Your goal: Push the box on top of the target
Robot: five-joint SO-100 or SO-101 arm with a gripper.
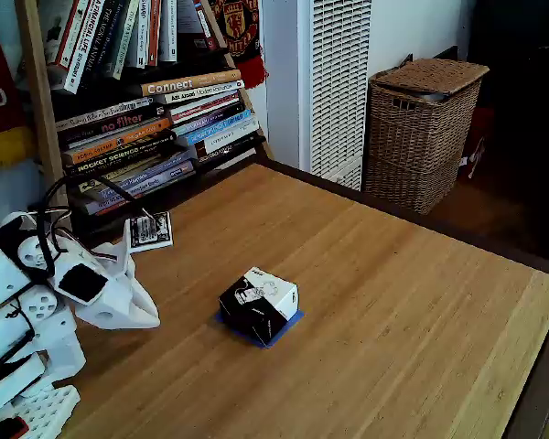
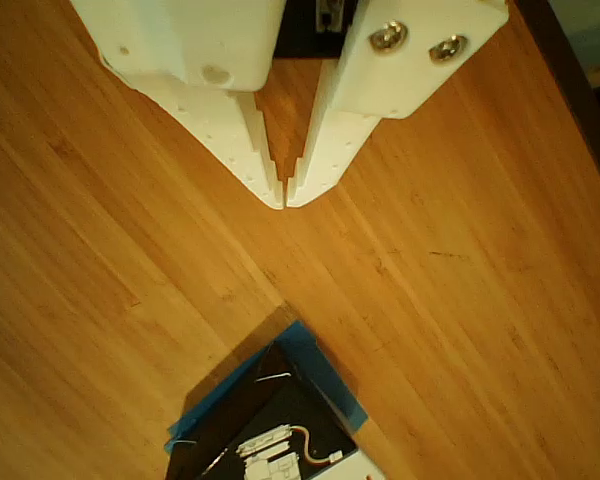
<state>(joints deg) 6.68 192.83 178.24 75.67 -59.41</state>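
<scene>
The box (image 1: pixel 259 305), black-sided with a white printed top, rests on the wooden table (image 1: pixel 393 302) over the blue tape target (image 1: pixel 292 320), whose edge shows along the box's right and front sides. In the other view the box (image 2: pixel 280 430) sits at the bottom, with the target's blue corner (image 2: pixel 320 365) sticking out past it. My white gripper (image 1: pixel 149 317) is drawn back to the left of the box with a gap of bare wood between. Its fingertips meet in the other view, so the gripper (image 2: pixel 284 196) is shut with nothing in it.
A small black-and-white camera board is mounted on my gripper. A bookshelf (image 1: pixel 137 101) full of books stands behind, and a wicker basket (image 1: pixel 423 128) stands on the floor beyond the table. The table's right edge (image 1: pixel 531 384) runs down the right.
</scene>
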